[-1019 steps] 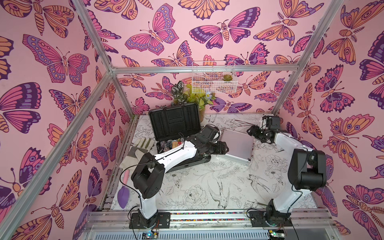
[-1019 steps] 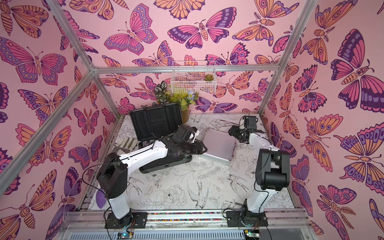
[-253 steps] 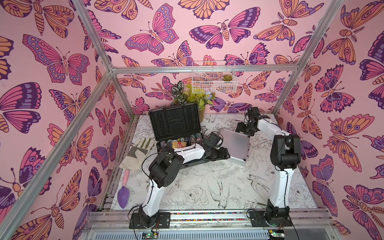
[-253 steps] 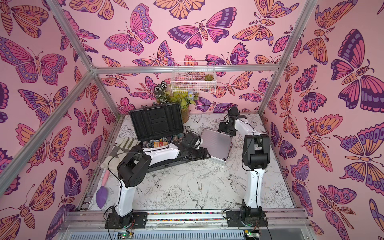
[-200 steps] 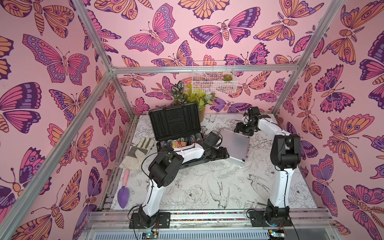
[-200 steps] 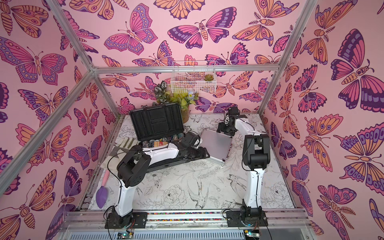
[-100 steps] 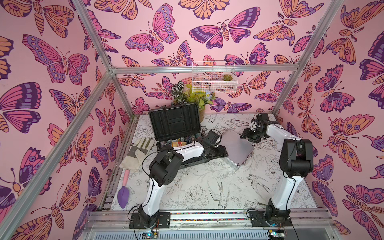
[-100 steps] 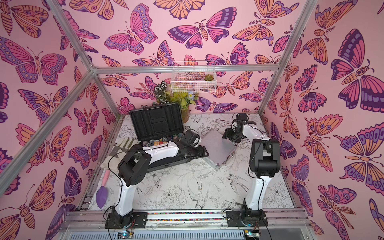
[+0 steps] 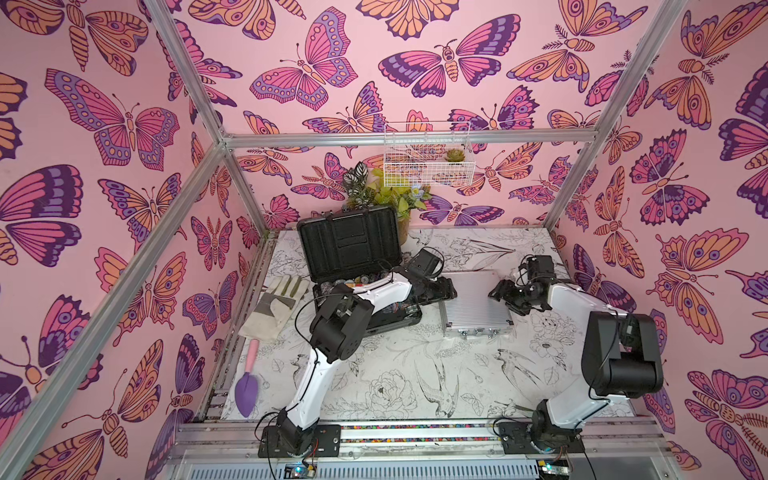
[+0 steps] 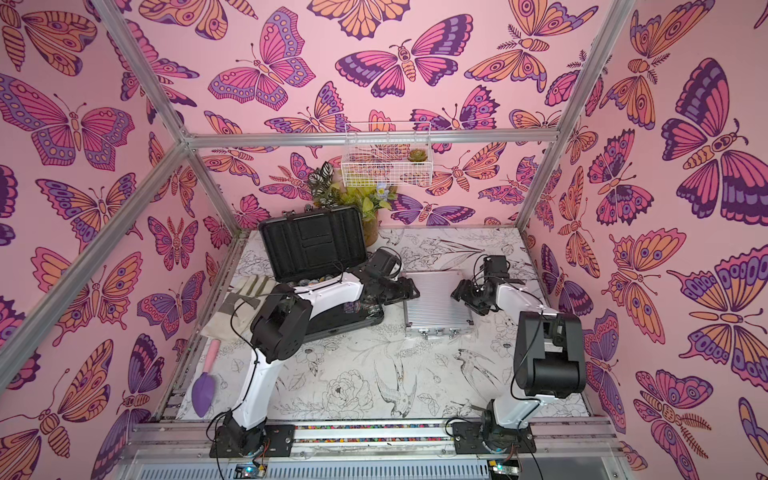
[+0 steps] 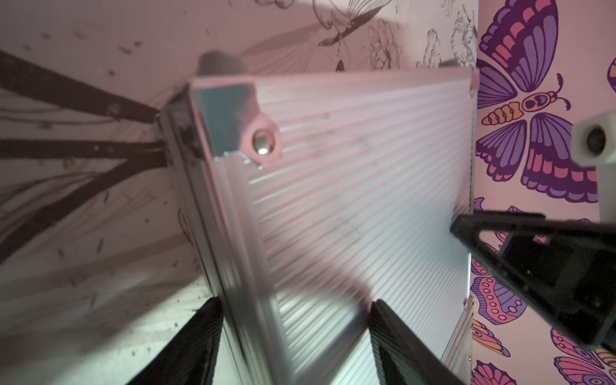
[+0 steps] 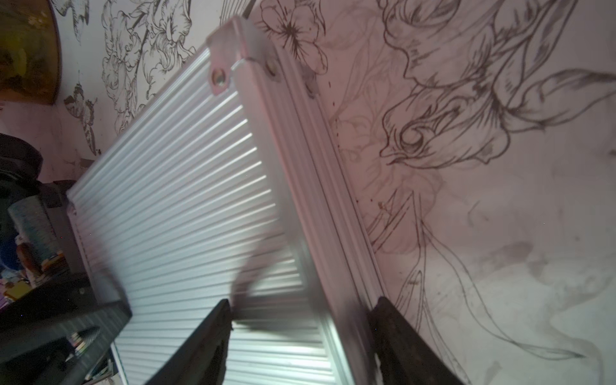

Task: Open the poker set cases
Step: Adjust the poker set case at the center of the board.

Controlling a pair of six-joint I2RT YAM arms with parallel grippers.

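Aluminium case (image 9: 473,301) laid flat
Tilted moments earlier, it lay closed, latches (image 9: 473,331) frontward; left pincer (image 9: 452,290) and right pincer (image 9: 500,296) straddled its sides half-open, grip unclear.

The counter (image 9: 395,374) is a white sheet printed with black line drawings of flowers and birds. At its back left sits the dark case (image 9: 349,245), open, with its lid standing upright. Just to the right of it the silver case (image 9: 473,303) lies flat and closed, latches toward the front. Along the left edge a pale glove (image 9: 274,307) lies beside the dark case. Nearer the front on that side lies a trowel (image 9: 246,386) — purple blade, pink handle. A plant pot (image 9: 403,228) stands at the back, just behind the lid's right corner.
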